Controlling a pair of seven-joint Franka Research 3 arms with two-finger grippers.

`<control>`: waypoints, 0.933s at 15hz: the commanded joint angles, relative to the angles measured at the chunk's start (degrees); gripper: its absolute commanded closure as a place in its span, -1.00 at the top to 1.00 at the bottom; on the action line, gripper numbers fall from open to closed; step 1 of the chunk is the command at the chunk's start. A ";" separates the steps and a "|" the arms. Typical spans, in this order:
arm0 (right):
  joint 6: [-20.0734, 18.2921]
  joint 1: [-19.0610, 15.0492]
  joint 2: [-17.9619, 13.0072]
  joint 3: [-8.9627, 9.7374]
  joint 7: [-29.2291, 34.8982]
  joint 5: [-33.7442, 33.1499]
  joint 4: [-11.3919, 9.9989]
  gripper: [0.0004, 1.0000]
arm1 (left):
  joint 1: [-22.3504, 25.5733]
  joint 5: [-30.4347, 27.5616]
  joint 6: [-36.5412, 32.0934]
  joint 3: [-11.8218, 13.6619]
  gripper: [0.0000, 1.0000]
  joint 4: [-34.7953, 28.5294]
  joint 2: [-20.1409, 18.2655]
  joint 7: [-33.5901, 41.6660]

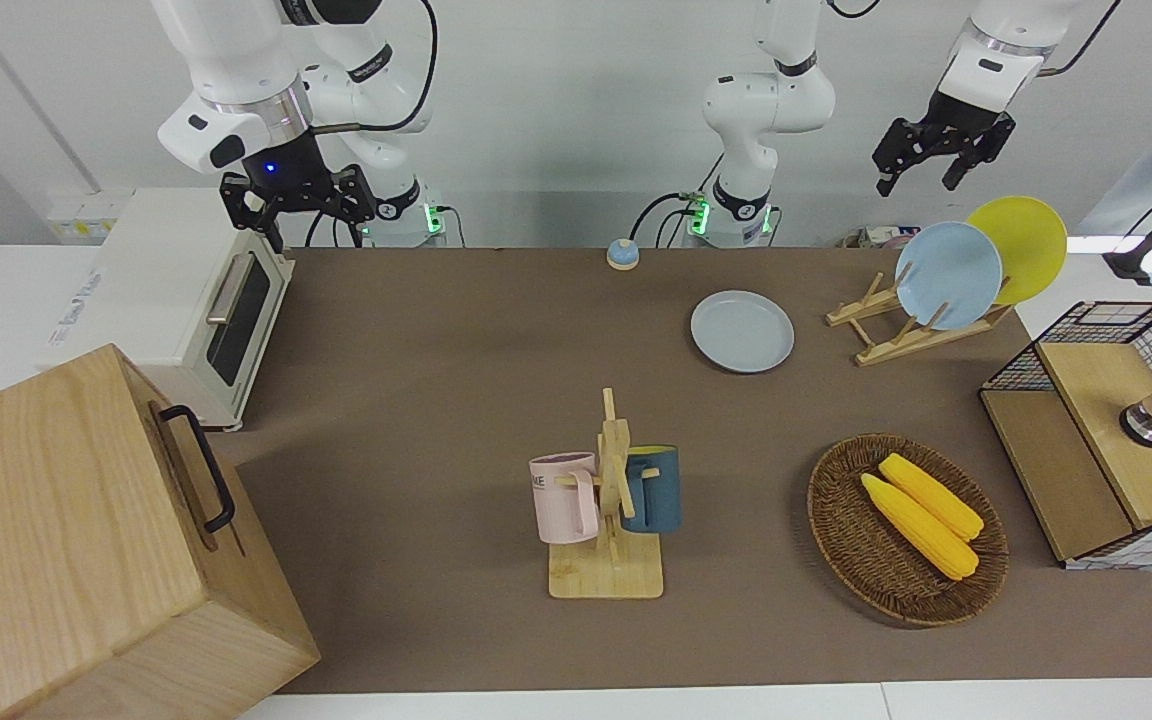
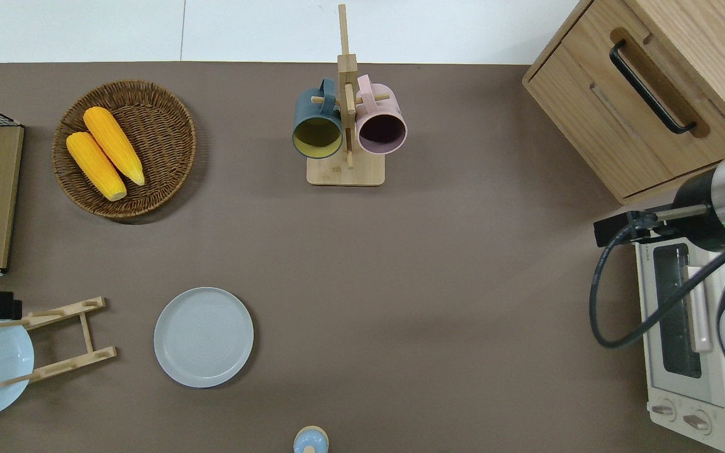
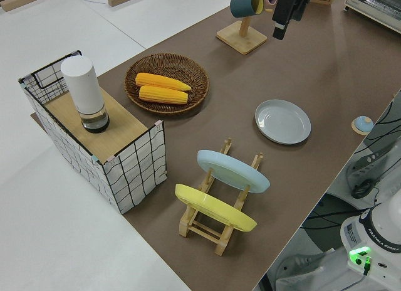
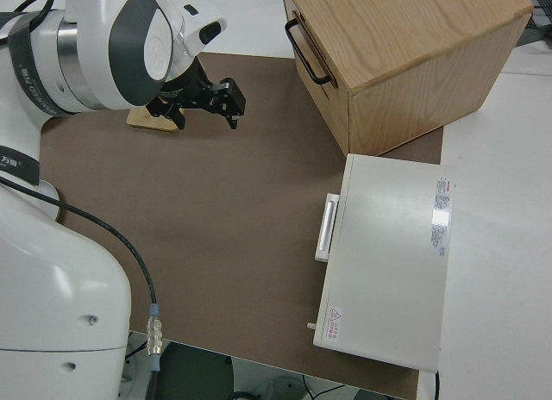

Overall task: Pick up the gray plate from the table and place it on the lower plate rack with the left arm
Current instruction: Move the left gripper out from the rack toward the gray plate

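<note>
Still the reach stage: gray plate (image 1: 742,331) flat on table (image 1: 456,400), centre-right in front view, beside rack (image 1: 911,325); left gripper (image 1: 939,152) upper right, open and empty, needing descent to the rim.

Table (image 1: 456,400): plain brown top, white edges. Gray plate (image 1: 742,331): pale gray, unpatterned. Rack (image 1: 901,335): light wood, holding a light blue plate (image 1: 948,275) and a yellow plate (image 1: 1026,245). Mug stand (image 1: 611,520): light wood, with a pink mug (image 1: 566,497) and a dark teal mug (image 1: 656,490) whose inside was yellow-green. Basket (image 1: 851,545): dark brown weave, holding two yellow corn cobs (image 1: 921,512). Cabinet (image 1: 76,540): pale wood grain, black handle. Oven (image 1: 191,300): cream with dark glass. Crate (image 3: 135,165): black wire grid on white. Arms were white, grippers black.
</note>
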 commanded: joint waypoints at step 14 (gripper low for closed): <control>-0.98 -1.50 -0.11 1.38 0.80 -0.12 0.59 0.97 | -1.88 0.49 -0.46 1.35 0.98 -0.16 1.09 -4.19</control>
